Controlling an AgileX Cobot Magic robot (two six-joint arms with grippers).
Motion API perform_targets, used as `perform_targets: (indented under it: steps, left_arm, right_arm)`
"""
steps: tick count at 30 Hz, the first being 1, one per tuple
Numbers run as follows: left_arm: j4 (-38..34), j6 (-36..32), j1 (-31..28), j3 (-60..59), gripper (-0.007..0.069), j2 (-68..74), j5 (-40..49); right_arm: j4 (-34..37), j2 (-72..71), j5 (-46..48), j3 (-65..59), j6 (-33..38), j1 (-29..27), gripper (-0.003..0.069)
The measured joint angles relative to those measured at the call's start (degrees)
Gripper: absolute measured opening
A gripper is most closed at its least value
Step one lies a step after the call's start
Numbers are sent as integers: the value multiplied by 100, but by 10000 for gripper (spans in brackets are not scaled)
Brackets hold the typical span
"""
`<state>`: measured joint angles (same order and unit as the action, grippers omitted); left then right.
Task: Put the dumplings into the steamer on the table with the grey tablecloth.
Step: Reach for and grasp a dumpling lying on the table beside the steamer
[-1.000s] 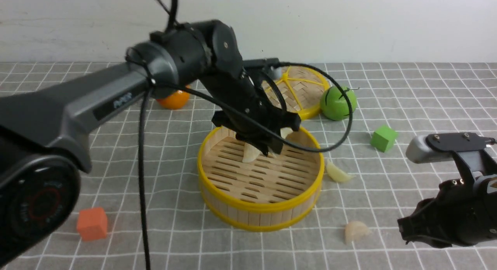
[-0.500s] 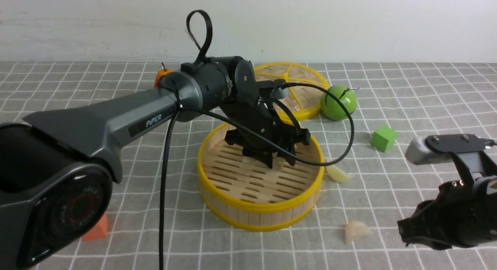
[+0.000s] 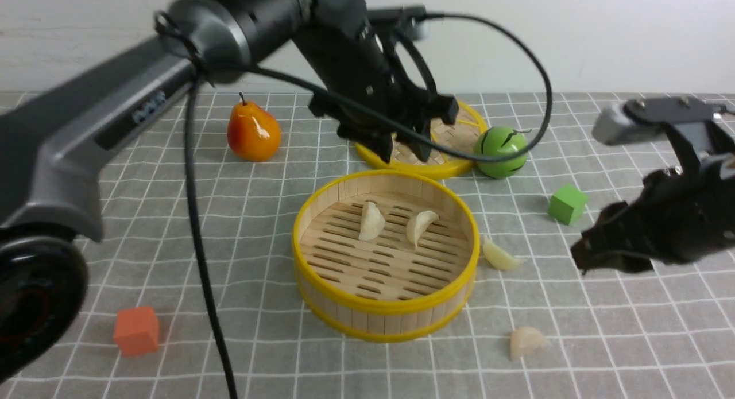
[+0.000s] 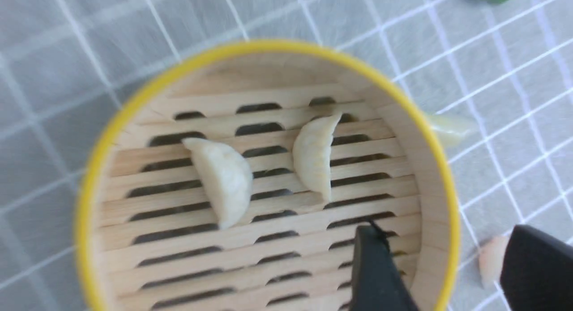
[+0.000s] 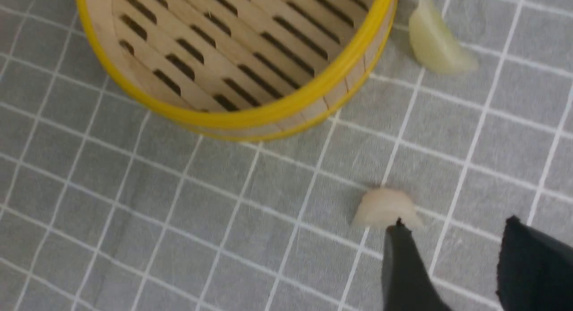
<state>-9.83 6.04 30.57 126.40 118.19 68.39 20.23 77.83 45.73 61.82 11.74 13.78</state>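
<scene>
Dumplings, two of them (image 3: 372,221) (image 3: 421,225), lie apart on the slatted floor of the steamer (image 3: 386,321), down below the left pincer (image 3: 406,152). That pincer hangs above the steamer, its fingers parted and released — nothing between them. Behind and below it sits the woven lid (image 3: 453,138), partly hidden by the arm; the green round fruit (image 3: 501,152) is to its right, the orange pear (image 3: 254,132) to its left.

Over on the other side, the right pincer (image 5: 456,230) is up in the air too, released, with a gap between its fingers and bare grid cloth (image 3: 436,364) beneath. Left of it, nearer the robot, a pinkish dumpling (image 3: 526,343) rests on the cloth; a yellowish dumpling (image 3: 501,255) lies left of it as well, just beside the steamer's wall. Farther off than that pincer is the green cube (image 3: 568,204) — and the orange cube (image 3: 136,330) is well apart, far to its left.
</scene>
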Motion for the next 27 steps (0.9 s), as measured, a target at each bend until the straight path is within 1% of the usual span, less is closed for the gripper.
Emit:
perform_targets:
  steps: [1,2,4,6,7,8,9,13,18,19,21,23,27]
  left_arm:
    - [152,0,0,99,326,-178,134]
    - [152,0,0,99,321,-215,156]
    - [427,6,0,126,248,-746,290]
    - [515,6,0,7,200,-1181,291]
    - [533,6,0,-89,164,-1434,291]
    - [542,6,0,-130,158,-1541,291]
    - [549,6,0,-278,120,-1864,291]
    - [597,6,0,-1119,31,-3061,291]
    - [807,6,0,-2524,-14,-4229,291]
    - [831,19,0,-2666,-14,-4316,291]
    - [983,161,0,-3694,-14,-4840,291]
    - [1125,305,0,-4364,-14,-5138,291]
    - [1371,526,0,-5592,-14,-5714,291]
  right_arm:
    - [-23,185,0,231,100,0,332]
    - [-31,224,0,268,125,0,335]
    - [-155,790,-41,649,578,0,356]
    - [-267,1206,-132,871,878,0,355]
    - [-342,1441,-209,946,980,0,350]
    - [-351,1535,-223,946,999,0,349]
    - [-427,1861,-379,1054,1069,0,338]
    - [-583,2805,-685,1397,1133,0,327]
    - [-645,3542,-626,1956,1133,-10,328]
    - [-622,3623,-608,2009,1133,-18,329]
    - [-433,3924,-462,2321,1133,-17,341]
    - [-308,4070,-430,2417,1133,-17,348]
    - [-314,4217,-460,2449,1133,-17,348]
